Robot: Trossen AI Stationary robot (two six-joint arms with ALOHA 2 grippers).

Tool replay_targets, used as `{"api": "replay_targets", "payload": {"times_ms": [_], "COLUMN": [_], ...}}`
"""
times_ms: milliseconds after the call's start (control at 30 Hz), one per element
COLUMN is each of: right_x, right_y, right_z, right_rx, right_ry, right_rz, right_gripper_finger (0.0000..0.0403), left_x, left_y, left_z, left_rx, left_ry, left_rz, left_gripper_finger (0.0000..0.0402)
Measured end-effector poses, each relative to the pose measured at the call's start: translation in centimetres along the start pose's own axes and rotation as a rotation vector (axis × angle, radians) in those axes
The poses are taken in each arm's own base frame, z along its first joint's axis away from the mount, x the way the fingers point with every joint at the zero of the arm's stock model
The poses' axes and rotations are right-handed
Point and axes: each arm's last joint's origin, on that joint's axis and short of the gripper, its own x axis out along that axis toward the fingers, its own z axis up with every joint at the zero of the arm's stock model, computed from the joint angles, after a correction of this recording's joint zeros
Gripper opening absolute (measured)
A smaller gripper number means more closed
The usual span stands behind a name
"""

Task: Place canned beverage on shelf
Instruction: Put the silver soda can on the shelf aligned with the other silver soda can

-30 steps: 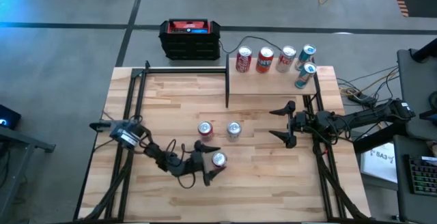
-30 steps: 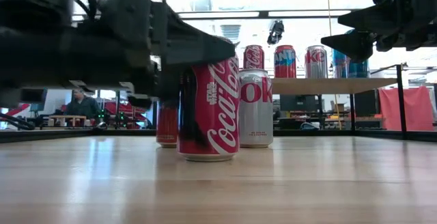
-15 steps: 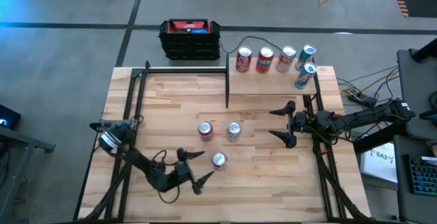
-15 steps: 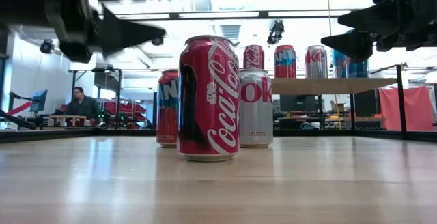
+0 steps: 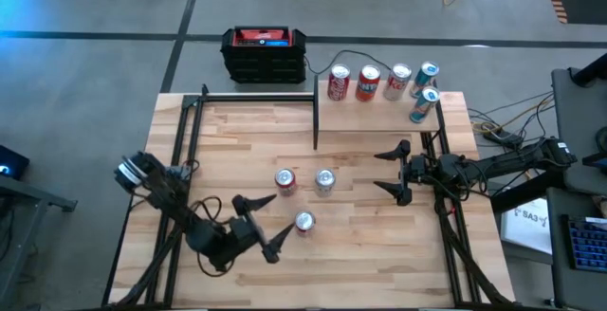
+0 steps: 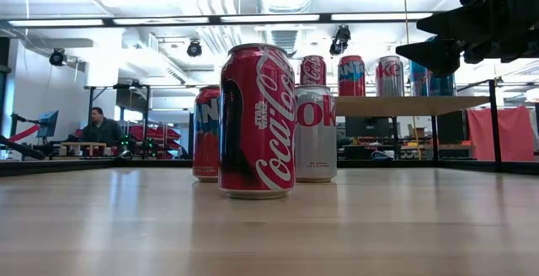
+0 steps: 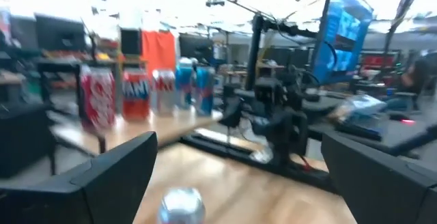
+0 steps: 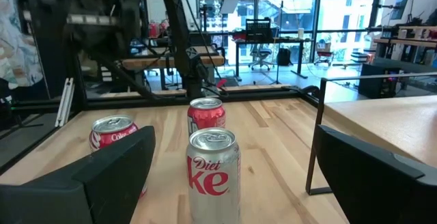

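Cylindrical metal cans [image 5: 303, 221] (glossy); wood shelf [image 5: 379, 121]

Left pincer [image 5: 266, 226] hangs wide open, empty, high above the tabletop, its arm bent in from the left edge, while the right pincer [image 5: 392, 171] waits spread and empty by the right edge.

Two dark jointed arms, black cables, pointed black gripper [image 5: 264, 226] fingers
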Motion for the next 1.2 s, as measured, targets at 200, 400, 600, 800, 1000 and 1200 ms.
{"api": "replay_targets", "payload": {"times_ms": [200, 400, 600, 800, 1000, 1200], "right_x": [0.0, 0.0, 0.0, 0.0, 0.0, 0.0], "right_y": [0.0, 0.0, 0.0, 0.0, 0.0, 0.0], "right_z": [0.0, 0.0, 0.0, 0.0, 0.0, 0.0], "right_rx": [0.000, 0.000, 0.000, -0.001, -0.001, -0.001], "right_ry": [0.000, 0.000, 0.000, 0.003, 0.004, 0.003], "right_rz": [0.000, 0.000, 0.000, 0.000, 0.000, 0.000], "right_gripper_finger": [0.0383, 0.0383, 0.0383, 0.0383, 0.0383, 0.0383], "left_x": [2.6, 6.3, 9.8, 11.8, 11.5, 8.6], "left_y": [-1.9, -4.6, -5.6, -2.3, 2.1, 6.8], "left_z": [3.5, 5.3, 6.3, 7.4, 6.9, 5.1], "left_rx": [0.136, 0.275, 0.487, 0.360, 0.215, 0.134], "left_ry": [-0.027, 0.000, 0.077, 0.240, 0.270, 0.218], "left_rz": [0.061, 0.112, 0.020, -0.092, -0.101, -0.114], "left_gripper_finger": [0.0397, 0.0397, 0.0397, 0.0397, 0.0397, 0.0397]}}
